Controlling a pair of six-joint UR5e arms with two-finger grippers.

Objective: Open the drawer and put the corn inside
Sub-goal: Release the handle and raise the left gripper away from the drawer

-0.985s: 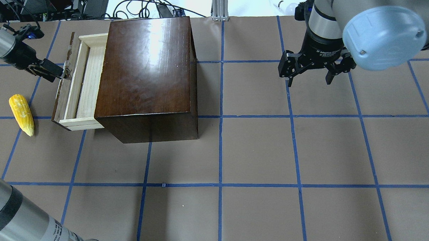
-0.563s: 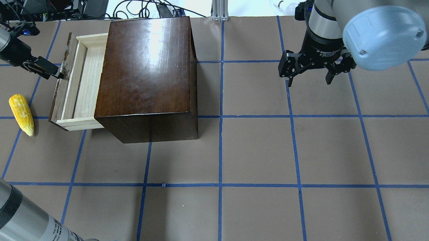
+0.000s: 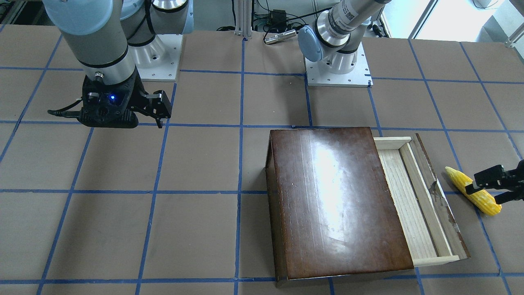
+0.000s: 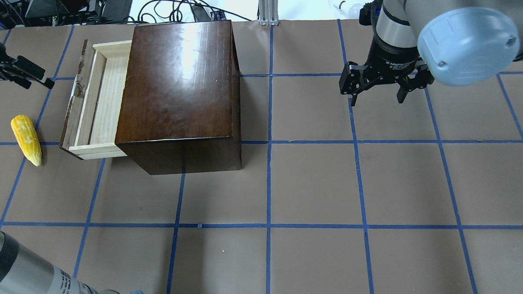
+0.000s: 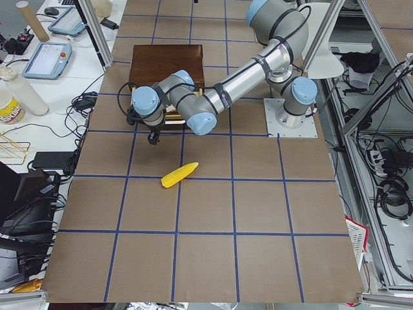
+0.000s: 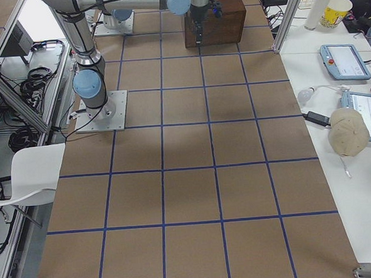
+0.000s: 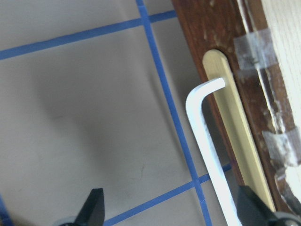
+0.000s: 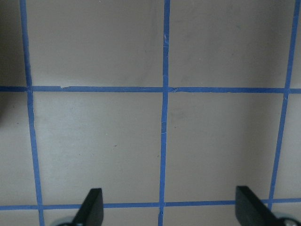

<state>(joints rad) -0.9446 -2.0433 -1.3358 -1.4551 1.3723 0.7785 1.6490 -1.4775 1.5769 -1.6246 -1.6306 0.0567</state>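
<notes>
Although the drawer (image 4: pixel 98 102) is open, your corn (image 4: pixel 26 139) lies on the table (image 4: pixel 312 183) beside it, not inside; left gripper (image 4: pixel 36 82) and right gripper (image 4: pixel 376 99) gape empty.

Bright, even light from above — broad white glare across the glossy box (image 4: pixel 177 74) top. Soft, faint shadows beside it; sharp exterior views, slightly blurred up close at the wrist.

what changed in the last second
The left gripper backed away from the drawer, which had first slid slightly further out. The corn, the box and the right gripper stayed put.
</notes>
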